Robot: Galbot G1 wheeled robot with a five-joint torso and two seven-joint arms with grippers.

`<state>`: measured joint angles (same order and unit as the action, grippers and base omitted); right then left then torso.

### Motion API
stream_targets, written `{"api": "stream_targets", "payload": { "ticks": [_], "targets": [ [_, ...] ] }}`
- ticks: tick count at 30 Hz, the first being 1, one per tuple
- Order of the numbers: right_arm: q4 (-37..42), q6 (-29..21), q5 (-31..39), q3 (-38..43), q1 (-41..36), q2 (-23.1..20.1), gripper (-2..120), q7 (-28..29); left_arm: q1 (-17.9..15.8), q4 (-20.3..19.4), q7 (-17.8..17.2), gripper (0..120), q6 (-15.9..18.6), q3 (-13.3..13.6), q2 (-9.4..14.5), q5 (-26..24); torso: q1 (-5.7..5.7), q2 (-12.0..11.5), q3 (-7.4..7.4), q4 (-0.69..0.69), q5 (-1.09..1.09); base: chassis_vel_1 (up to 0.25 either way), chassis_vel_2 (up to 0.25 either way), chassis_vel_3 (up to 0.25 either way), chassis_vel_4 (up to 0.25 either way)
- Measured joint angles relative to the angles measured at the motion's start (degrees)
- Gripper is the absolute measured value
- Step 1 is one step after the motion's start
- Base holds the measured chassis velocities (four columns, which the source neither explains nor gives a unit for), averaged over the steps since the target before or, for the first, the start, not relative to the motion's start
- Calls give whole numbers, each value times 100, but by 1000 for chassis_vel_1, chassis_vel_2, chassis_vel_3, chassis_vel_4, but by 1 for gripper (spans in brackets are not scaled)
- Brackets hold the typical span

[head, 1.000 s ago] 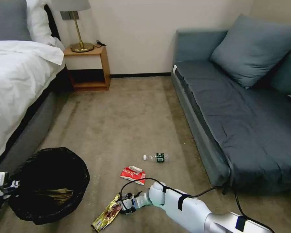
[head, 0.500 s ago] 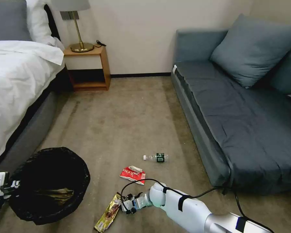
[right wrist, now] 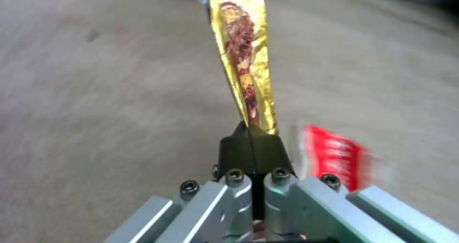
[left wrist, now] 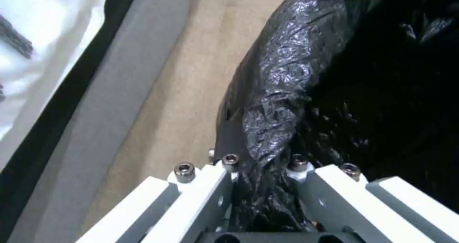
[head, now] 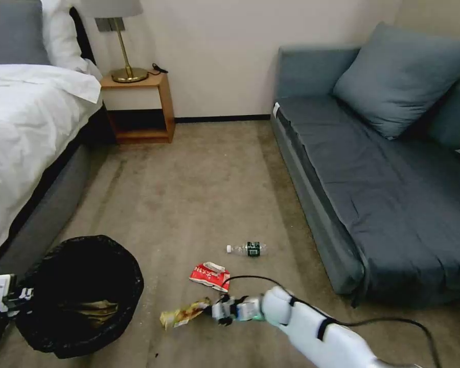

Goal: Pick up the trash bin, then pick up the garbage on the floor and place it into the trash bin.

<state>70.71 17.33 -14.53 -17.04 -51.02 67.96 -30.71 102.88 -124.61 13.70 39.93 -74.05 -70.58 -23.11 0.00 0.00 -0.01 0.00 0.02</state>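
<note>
The trash bin [head: 133, 278], lined with a glossy black bag, hangs at the lower left of the head view. My left gripper [head: 16, 296] is shut on its rim, and the left wrist view shows the fingers [left wrist: 225, 178] clamping the bag-covered edge [left wrist: 279, 81]. A crumpled tan paper bag [head: 94, 309] lies inside. My right gripper [head: 215, 309] is shut on one end of the gold-brown snack wrapper [head: 183, 314], which is off the carpet. The wrapper [right wrist: 241, 49] sticks out beyond the closed tips [right wrist: 249, 142]. A red-and-white packet [head: 209, 274] and a small clear bottle [head: 247, 249] lie on the floor.
A bed [head: 25, 128] runs along the left, with a wooden nightstand [head: 140, 105] and brass lamp [head: 122, 56] behind it. A grey-blue sofa [head: 383, 179] with cushions lines the right. Open carpet [head: 199, 184] stretches between them. The red packet [right wrist: 335, 157] lies close beside my right gripper.
My right gripper has risen and shifted right with the gold wrapper, which has left the floor and now hangs crumpled from the tips. The bin and left gripper barely moved.
</note>
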Motion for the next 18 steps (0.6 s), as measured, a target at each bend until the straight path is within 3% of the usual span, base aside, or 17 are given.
{"api": "stream_targets", "payload": {
  "ticks": [3,10,18],
  "targets": [
    [457,-170,600,279,-278,-240,0,116,-22,37,-2,2,-4,9,-11,-11,0,0,0,-1,-1,0,0,0,0],
    [2324,-1197,2951,581,-635,-537,0,762,-61,136,-2,2,-20,19,-15,-33,0,0,0,0,-1,0,0,0,0],
    [3251,-2069,4374,-260,-118,-76,0,1290,-106,142,-7,2,-20,87,-67,-35,0,0,0,1,-3,0,0,0,0]
  ]
}}
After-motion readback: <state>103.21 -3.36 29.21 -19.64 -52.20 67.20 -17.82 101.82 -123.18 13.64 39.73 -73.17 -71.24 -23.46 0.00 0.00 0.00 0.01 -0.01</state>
